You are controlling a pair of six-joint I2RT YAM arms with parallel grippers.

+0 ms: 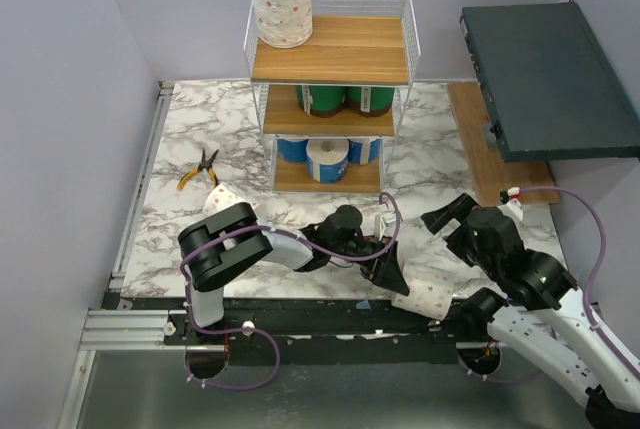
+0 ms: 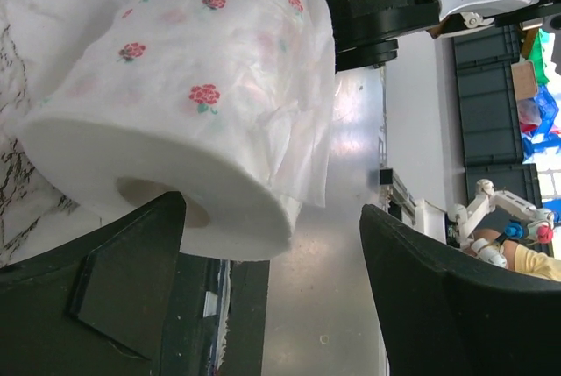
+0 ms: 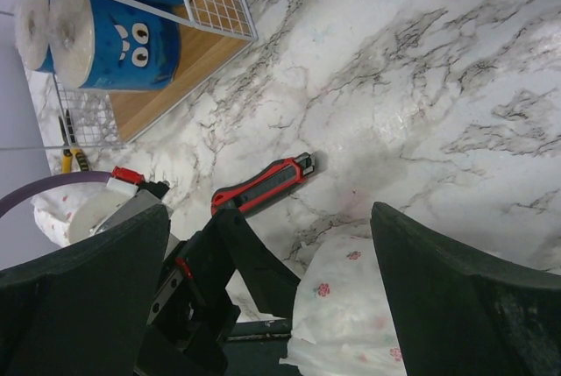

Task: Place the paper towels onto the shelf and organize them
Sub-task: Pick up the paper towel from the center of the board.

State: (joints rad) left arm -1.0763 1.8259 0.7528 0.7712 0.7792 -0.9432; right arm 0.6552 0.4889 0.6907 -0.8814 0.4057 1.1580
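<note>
A white paper towel roll with red-pink dots [image 1: 426, 297] [image 2: 175, 104] lies on its side at the table's near edge. My left gripper [image 1: 392, 271] [image 2: 272, 204] is open around it: one finger [image 2: 131, 288] sits against the roll's hollow end, the other finger [image 2: 456, 297] stands clear of it. My right gripper [image 1: 447, 214] [image 3: 270, 209] hangs open and empty above the same roll [image 3: 351, 323]. A second dotted roll [image 1: 225, 196] lies at the left. The shelf [image 1: 330, 49] carries a white roll [image 1: 280, 4] on top, green rolls [image 1: 345, 99] in the middle, and blue rolls [image 3: 114, 43] below.
A red-and-black utility knife [image 3: 263, 185] lies on the marble between the shelf and the near roll. Yellow-handled pliers [image 1: 200, 169] lie left of the shelf. A dark grey-green slab [image 1: 550, 79] stands at the back right over a wooden board [image 1: 495, 154].
</note>
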